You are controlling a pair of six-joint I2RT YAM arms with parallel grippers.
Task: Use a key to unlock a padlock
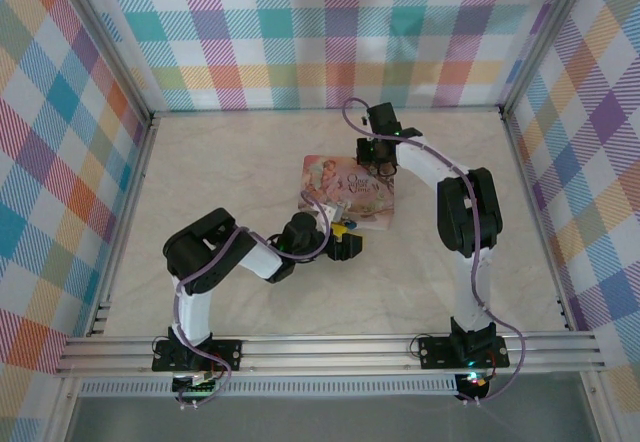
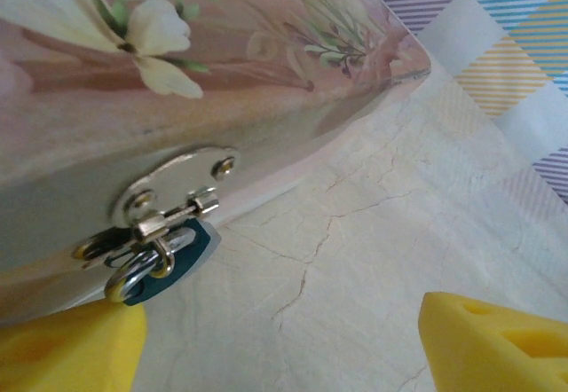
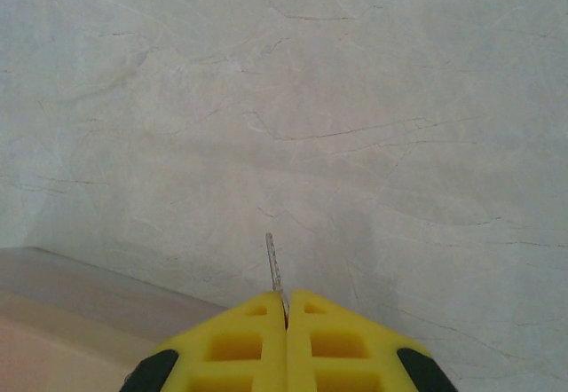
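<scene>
Blue padlock (image 2: 177,254) hangs from the hasp (image 2: 177,184) of the pink tin (image 2: 222,73), lower left of the left wrist view. Just ahead of it the left end effector (image 2: 275,339) is wide open and empty, probably poised to steady it. Closed tight, the right end effector (image 3: 286,308) pinches the key (image 3: 273,263), blade forward, apparently for insertion.

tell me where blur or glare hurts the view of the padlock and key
Left wrist: padlock sharp, tin faintly glossy, left tool blurred. Right wrist: key sharp, light even. Top external: both too small to resolve.
</scene>
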